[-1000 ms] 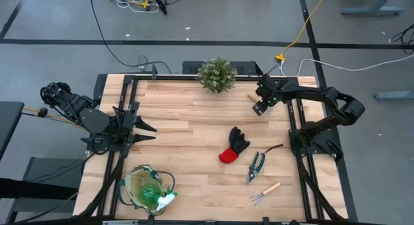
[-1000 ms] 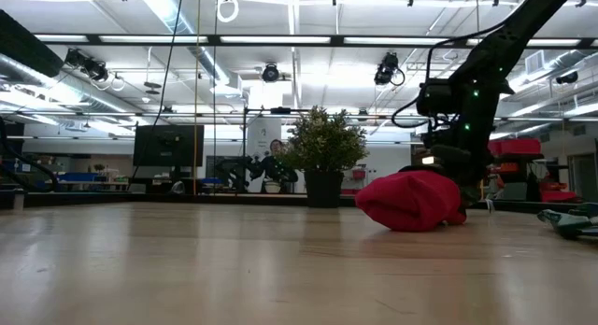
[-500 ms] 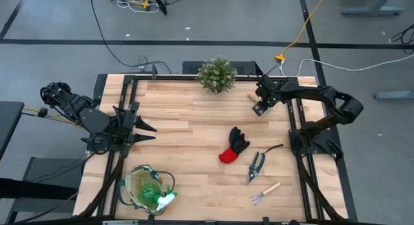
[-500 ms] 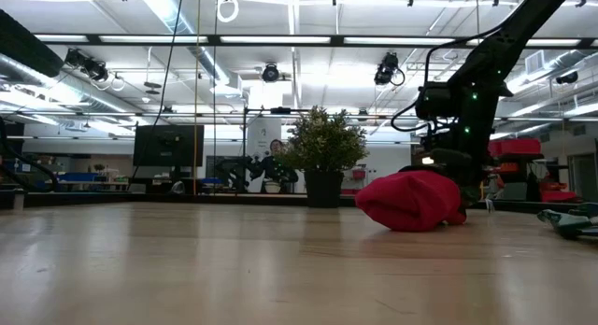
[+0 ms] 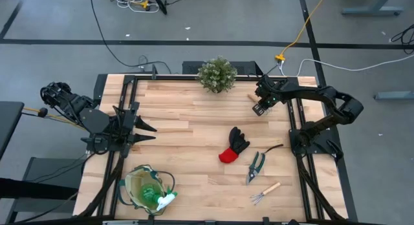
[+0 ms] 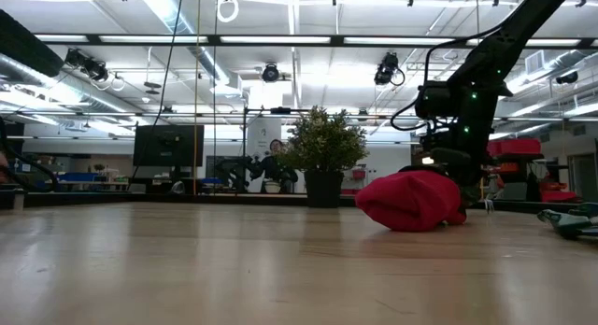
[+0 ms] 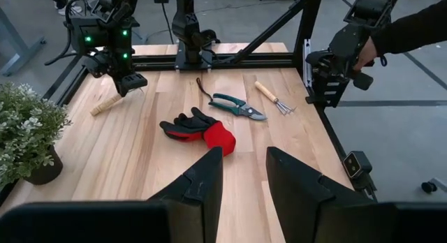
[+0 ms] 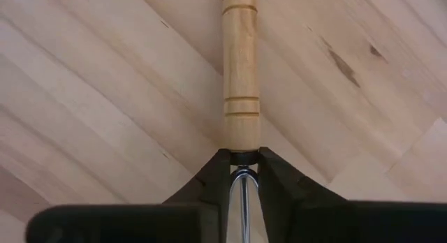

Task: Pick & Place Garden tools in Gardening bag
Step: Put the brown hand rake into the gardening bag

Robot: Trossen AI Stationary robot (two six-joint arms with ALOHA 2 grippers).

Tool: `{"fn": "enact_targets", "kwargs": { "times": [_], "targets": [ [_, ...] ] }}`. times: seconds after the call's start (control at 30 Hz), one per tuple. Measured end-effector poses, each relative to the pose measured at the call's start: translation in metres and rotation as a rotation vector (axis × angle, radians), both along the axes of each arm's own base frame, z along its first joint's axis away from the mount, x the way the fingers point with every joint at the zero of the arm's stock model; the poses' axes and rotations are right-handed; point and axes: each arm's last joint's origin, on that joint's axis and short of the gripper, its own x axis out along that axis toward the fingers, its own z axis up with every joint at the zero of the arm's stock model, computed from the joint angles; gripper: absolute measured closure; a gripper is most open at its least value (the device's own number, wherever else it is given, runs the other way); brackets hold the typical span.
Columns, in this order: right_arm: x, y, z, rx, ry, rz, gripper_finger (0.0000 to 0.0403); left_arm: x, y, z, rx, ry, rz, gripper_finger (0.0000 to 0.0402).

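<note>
My right gripper [image 5: 259, 108] stands at the table's far right, pointing steeply down and shut on a wooden-handled mini rake [image 8: 239, 68] that lies flat on the boards. My left gripper [image 7: 241, 179] hovers open over the left edge, touching nothing. The black-and-red glove [image 5: 233, 146], the pruning shears [image 5: 256, 165] and a second mini rake [image 5: 265, 191] lie on the table's right half. The gardening bag [image 5: 147, 189] stands at the near left with the green spray bottle [image 5: 157, 198] inside. My right gripper pinches the rake's metal shank [image 8: 242, 181] between its two fingers, just past the dark collar at the end of the wooden handle. The fingers come from above, slanting slightly, and lie across the rake. The handle [image 7: 105, 105] rests on the table.
A bushy potted plant [image 5: 217, 74] stands at the far edge, left of my right gripper. Black frame rails run along both sides of the table. A person's hand [image 7: 367, 51] shows beyond the table in the left wrist view. Bare boards lie between the bag and the glove.
</note>
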Motion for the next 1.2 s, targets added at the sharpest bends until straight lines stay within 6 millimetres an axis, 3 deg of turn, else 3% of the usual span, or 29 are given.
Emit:
{"fn": "enact_targets", "kwargs": {
  "times": [0.33,0.67,0.87,1.0,1.2],
  "targets": [
    [0.000,0.000,0.009,-0.021,-0.024,0.008,0.0361,0.000,0.000,0.000,0.000,0.000,0.000,0.0285],
    [0.022,-0.007,0.062,-0.127,-0.139,0.067,0.0400,0.000,0.000,0.001,-0.005,-0.008,0.000,0.0285],
    [0.035,-0.009,0.090,-0.173,-0.187,0.099,0.0399,0.001,0.000,0.002,-0.011,-0.017,0.000,0.0285],
    [0.039,-0.008,0.100,-0.183,-0.193,0.113,0.0399,0.001,0.000,0.002,-0.013,-0.020,0.000,0.0285],
    [0.038,-0.008,0.100,-0.169,-0.198,0.086,0.0389,0.001,0.000,0.002,-0.012,-0.020,-0.001,0.0285]
  ]
}}
